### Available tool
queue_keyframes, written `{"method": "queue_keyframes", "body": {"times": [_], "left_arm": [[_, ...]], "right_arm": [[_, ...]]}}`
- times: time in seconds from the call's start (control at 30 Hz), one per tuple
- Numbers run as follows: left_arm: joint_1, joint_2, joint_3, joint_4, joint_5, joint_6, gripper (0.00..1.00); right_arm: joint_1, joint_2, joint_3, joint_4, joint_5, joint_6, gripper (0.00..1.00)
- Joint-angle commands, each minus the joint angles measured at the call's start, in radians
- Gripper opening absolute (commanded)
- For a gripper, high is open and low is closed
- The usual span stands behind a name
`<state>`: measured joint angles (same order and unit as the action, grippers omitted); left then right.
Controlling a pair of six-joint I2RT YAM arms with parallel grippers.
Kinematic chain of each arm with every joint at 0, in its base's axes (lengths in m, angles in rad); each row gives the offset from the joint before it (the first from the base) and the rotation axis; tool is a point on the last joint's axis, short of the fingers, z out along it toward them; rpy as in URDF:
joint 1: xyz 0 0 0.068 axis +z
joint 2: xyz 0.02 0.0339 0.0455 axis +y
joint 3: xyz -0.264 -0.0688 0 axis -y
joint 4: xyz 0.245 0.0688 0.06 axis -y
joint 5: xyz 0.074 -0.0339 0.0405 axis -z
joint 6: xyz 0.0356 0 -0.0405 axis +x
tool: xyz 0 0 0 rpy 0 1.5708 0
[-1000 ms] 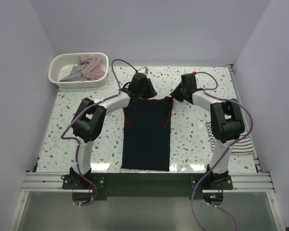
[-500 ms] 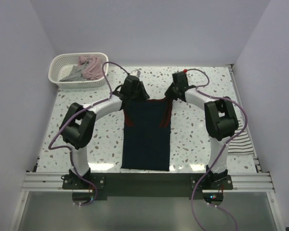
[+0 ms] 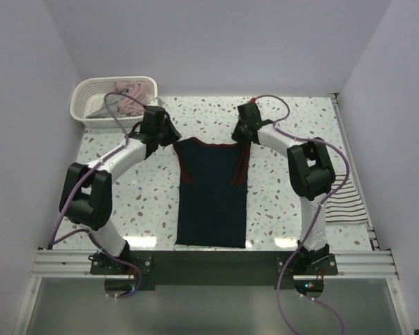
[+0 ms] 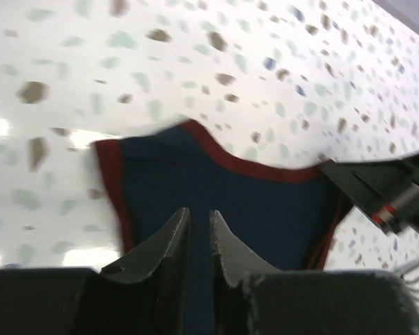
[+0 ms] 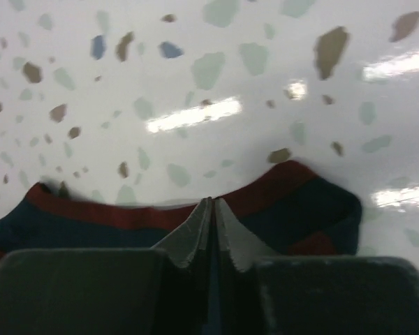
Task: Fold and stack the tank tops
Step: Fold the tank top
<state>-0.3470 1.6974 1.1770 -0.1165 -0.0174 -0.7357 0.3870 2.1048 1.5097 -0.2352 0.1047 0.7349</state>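
**Both grippers move left along the navy top's far edge**

Compared with a second ago, the left arm has swung its elbow out toward 8 o'clock, and both wrists have slid toward 9 o'clock along the far edge of the navy tank top [image 3: 213, 202]. The right gripper [image 5: 213, 202] has closed, fingertips pressed together near the red trim of the right shoulder, but it does not appear to be pinching that strap. The left gripper [image 4: 199, 213] moves over the left shoulder with only a thin slit between its fingers; no cloth is caught there. This reads as the start of the first fold, with both shoulders still to be taken so they can be drawn toward 6 o'clock.

The navy top lies flat in the middle of the table [image 3: 286, 202], its hem square at 6 o'clock by the arm bases, body smooth, neckline and armholes edged red at 12 o'clock. A striped tank top [image 3: 346, 206] lies at 4 o'clock, well apart. Farthest off, at 10 o'clock, a white basket [image 3: 80, 105] holds a pinkish top [image 3: 131, 98] and a grey top [image 3: 101, 108]
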Motion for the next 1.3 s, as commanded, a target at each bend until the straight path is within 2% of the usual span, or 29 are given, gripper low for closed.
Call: {"method": "queue_keyframes", "body": {"times": [0.0, 0.1, 0.17, 0.27, 0.57, 0.67, 0.87, 1.1, 1.23, 1.27], "left_arm": [[0.094, -0.035, -0.039, -0.052, -0.036, -0.019, 0.21], [0.155, -0.064, -0.051, -0.078, -0.033, -0.024, 0.18], [0.174, -0.106, -0.053, -0.109, -0.039, -0.039, 0.18], [0.187, -0.191, -0.048, -0.166, -0.061, -0.063, 0.18], [0.198, -0.369, -0.030, -0.268, -0.033, -0.042, 0.20], [0.201, -0.393, -0.025, -0.272, -0.007, -0.030, 0.20], [0.201, -0.403, -0.014, -0.273, 0.002, -0.002, 0.20], [0.203, -0.375, -0.072, -0.220, 0.002, -0.024, 0.20], [0.204, -0.259, -0.112, -0.158, -0.006, -0.063, 0.19], [0.209, -0.233, -0.108, -0.149, -0.004, -0.071, 0.19]], "right_arm": [[0.116, -0.009, 0.163, -0.073, 0.046, -0.116, 0.14], [0.203, 0.041, 0.269, -0.134, 0.102, -0.156, 0.28], [0.265, 0.076, 0.326, -0.160, 0.148, -0.201, 0.32], [0.329, 0.170, 0.488, -0.219, 0.196, -0.255, 0.33], [0.440, 0.372, 0.762, -0.277, 0.294, -0.353, 0.34], [0.449, 0.429, 0.822, -0.289, 0.308, -0.365, 0.35], [0.455, 0.449, 0.814, -0.228, 0.384, -0.378, 0.38], [0.454, 0.370, 0.698, -0.118, 0.424, -0.327, 0.30], [0.448, 0.383, 0.722, -0.144, 0.452, -0.299, 0.19], [0.441, 0.391, 0.745, -0.157, 0.455, -0.293, 0.13]]}}
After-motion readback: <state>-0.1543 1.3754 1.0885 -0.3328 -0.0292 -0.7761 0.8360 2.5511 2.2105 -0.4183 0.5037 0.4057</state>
